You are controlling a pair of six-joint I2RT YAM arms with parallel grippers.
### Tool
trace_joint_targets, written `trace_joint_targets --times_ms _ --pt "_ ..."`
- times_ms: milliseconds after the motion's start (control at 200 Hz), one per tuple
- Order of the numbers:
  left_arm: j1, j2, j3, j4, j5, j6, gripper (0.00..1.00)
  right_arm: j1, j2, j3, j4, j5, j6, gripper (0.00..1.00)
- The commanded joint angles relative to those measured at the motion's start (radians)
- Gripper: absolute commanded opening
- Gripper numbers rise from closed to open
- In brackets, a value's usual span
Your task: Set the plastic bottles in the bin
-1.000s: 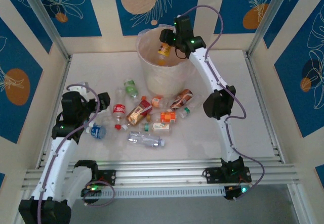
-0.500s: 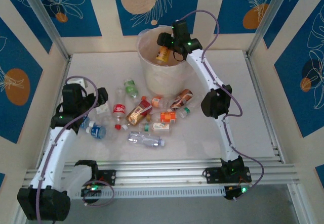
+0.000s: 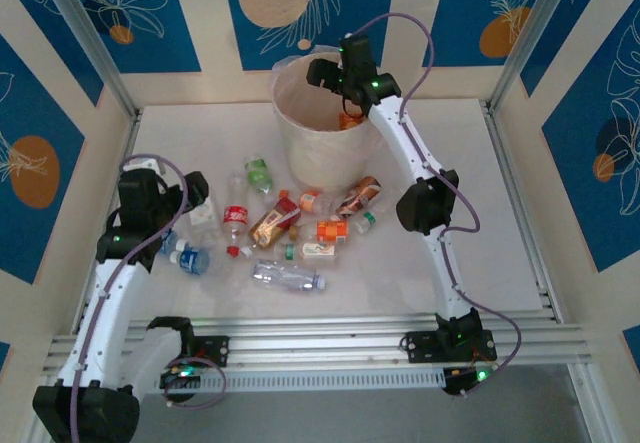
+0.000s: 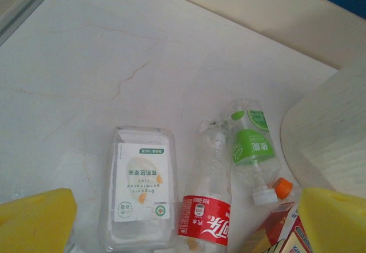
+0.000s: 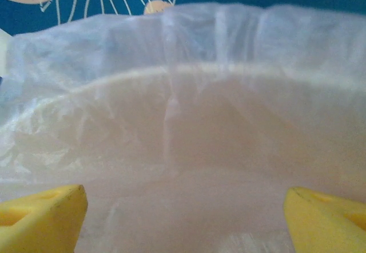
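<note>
1. Table (image 3: 500, 223): pale marbled top, enclosed by blue leaf-patterned panels (image 3: 90, 13) and aluminium posts (image 3: 85, 38).
2. Bin (image 3: 318, 153): upright at back centre of the table. A clear liner (image 5: 183, 36) is bunched over its rim.
3. Plastic bottles (image 3: 290, 228): a scatter lying on their sides in front of the bin, between the two arms.
4. Right gripper (image 5: 183, 219): hangs over the bin's mouth, yellow fingers spread wide with nothing between them. The liner and the cream inner wall are straight ahead.
5. Left gripper (image 4: 183, 224): high over the left end of the scatter, jaws fully apart and holding nothing.
6. Clear bottle (image 3: 285, 276): nearest the arm bases, lying crosswise.
7. Red-labelled bottle (image 4: 207, 207): below the gap of the left gripper. A flat clear container (image 4: 140, 187) with a white label lies just beside it on the left.
8. Green-labelled bottle (image 4: 251, 147): to the right of the red one, close to the bin's wall, which blocks that side.
9. Orange-labelled bottle (image 3: 348, 120): inside the bin at the right wall, partly hidden by the right arm; probably a single bottle.
10. Orange cap (image 4: 282, 187): beside the green bottle's white cap (image 4: 264, 195).
</note>
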Motion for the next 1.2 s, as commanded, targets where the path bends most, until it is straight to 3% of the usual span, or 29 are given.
trace_joint_targets --times_ms 0,500,800,960,1195 --pt "-0.008 -0.024 -0.006 -0.024 -0.026 -0.054 1.0 -0.004 -0.026 0.035 -0.005 0.034 -0.056 0.9" --pt "-0.005 -0.034 0.041 -0.289 -0.093 -0.134 1.0 -0.007 -0.236 0.006 -0.071 0.043 -0.191 1.0" --pt "0.014 -0.105 -0.019 -0.382 -0.213 -0.192 1.0 0.01 -0.371 -0.085 -0.173 -0.005 -0.21 0.99" --pt "0.082 -0.106 -0.07 -0.314 -0.245 -0.207 1.0 0.042 -0.512 -0.276 -0.198 0.044 -0.227 0.99" --pt "0.283 0.032 -0.12 -0.165 -0.107 -0.217 0.99 0.066 -0.782 -0.688 -0.115 0.113 -0.191 0.99"
